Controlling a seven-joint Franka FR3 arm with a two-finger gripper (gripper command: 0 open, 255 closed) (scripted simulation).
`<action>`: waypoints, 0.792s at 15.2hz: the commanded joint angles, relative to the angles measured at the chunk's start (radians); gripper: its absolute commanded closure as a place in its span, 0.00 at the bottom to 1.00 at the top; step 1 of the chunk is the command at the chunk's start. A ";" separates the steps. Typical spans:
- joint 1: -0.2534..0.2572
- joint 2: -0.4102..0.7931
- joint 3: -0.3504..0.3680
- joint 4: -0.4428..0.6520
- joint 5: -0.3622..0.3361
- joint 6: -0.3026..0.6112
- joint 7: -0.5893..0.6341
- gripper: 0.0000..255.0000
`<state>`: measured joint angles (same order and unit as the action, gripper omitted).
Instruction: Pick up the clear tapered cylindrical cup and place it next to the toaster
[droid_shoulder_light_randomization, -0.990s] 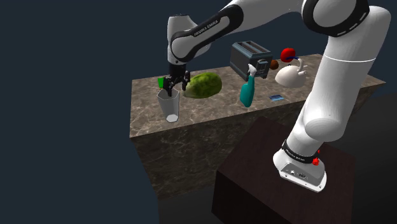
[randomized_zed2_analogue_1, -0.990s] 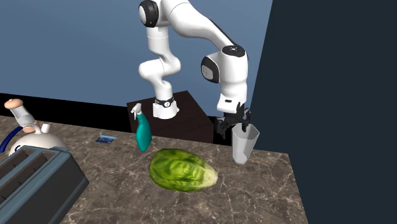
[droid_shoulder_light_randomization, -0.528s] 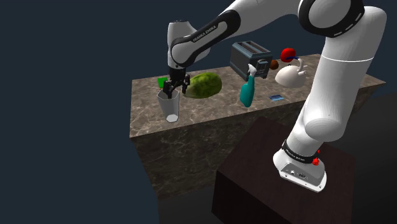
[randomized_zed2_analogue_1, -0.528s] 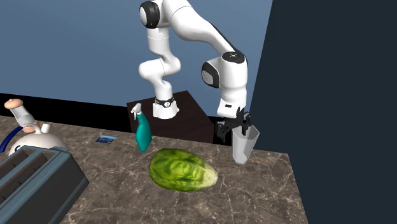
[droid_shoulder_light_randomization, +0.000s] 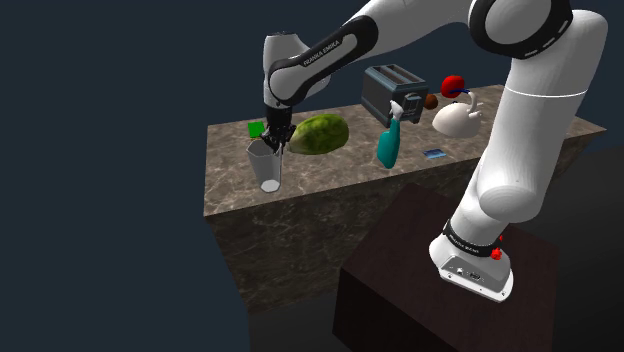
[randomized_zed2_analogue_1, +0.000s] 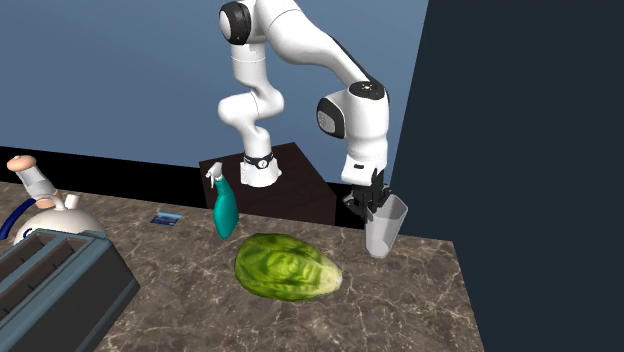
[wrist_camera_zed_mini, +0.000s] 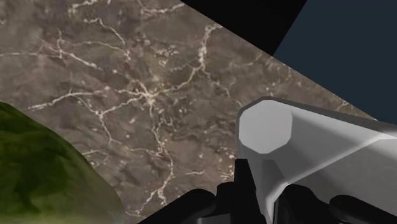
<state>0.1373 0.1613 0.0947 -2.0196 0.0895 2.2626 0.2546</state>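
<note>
Dark backdrop, brown marble counter: your pale grey tapered cup stands upright at the shoulder view's centre left, with the black gripper pinching its rim. The grasp looks made, so lift and carry it up-right to the dark slotted toaster. The white arm reads FRANKA EMIKA

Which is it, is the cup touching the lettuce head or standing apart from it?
Apart. The second exterior view shows a strip of bare marble countertop between the cup and the lettuce head.
</note>
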 joint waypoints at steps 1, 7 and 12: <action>0.000 0.000 0.000 0.000 0.000 0.000 0.000 1.00; 0.000 -0.013 0.000 0.012 0.000 -0.024 0.002 1.00; -0.001 -0.040 0.000 0.048 -0.001 -0.086 0.006 1.00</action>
<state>0.1362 0.1274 0.0942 -1.9784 0.0885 2.1880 0.2599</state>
